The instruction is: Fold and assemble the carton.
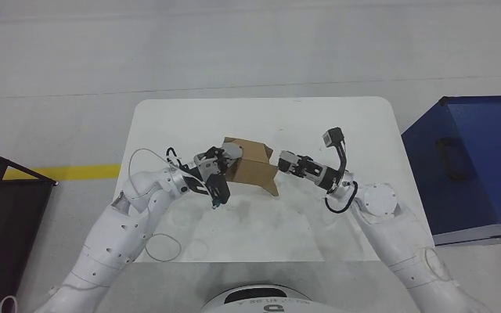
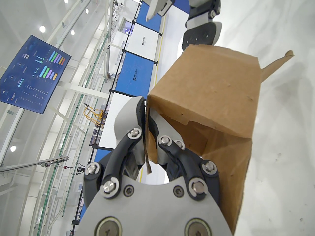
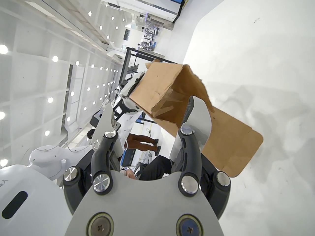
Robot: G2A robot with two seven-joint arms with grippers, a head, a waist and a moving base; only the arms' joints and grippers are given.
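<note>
Your left gripper (image 2: 146, 121) is clamped on the near wall of the carton (image 2: 209, 87); your right gripper (image 3: 151, 106) is spread, one finger (image 3: 198, 114) by the loose flap (image 3: 233, 138). With the carton between both, hold firm and press that flap squarely along its crease.

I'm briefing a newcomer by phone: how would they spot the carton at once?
Find the white table; near its middle, the carton sits between the left gripper and the right gripper. It is the only brown cardboard thing there, half-folded, with one loose flap sticking out.
</note>
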